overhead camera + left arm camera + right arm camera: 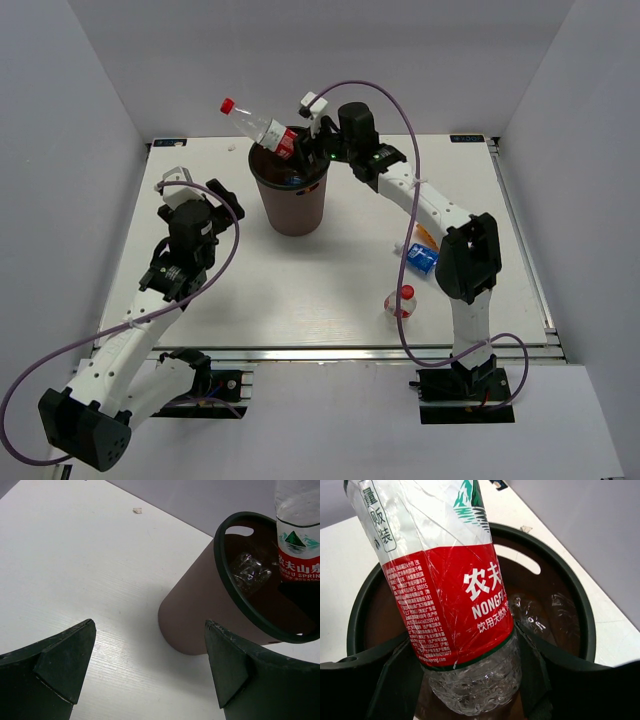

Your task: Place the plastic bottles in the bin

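Observation:
The dark brown bin (295,205) stands at the table's back middle. My right gripper (303,150) is shut on a clear bottle with a red label (262,128), holding its lower end over the bin's mouth. The bottle is tilted, with its red cap up and to the left. In the right wrist view the fingers (400,675) clamp this bottle (450,595) below its label, above the bin's rim (572,592). A clear bottle (540,615) lies inside the bin. My left gripper (215,195) is open and empty, left of the bin. Its view shows the bin (195,620) and the held bottle (297,540).
Three bottles lie at the right front by my right arm: an orange one (427,237), a blue-labelled one (421,258) and a red-capped one (401,301). A small white scrap (137,511) lies on the table left of the bin.

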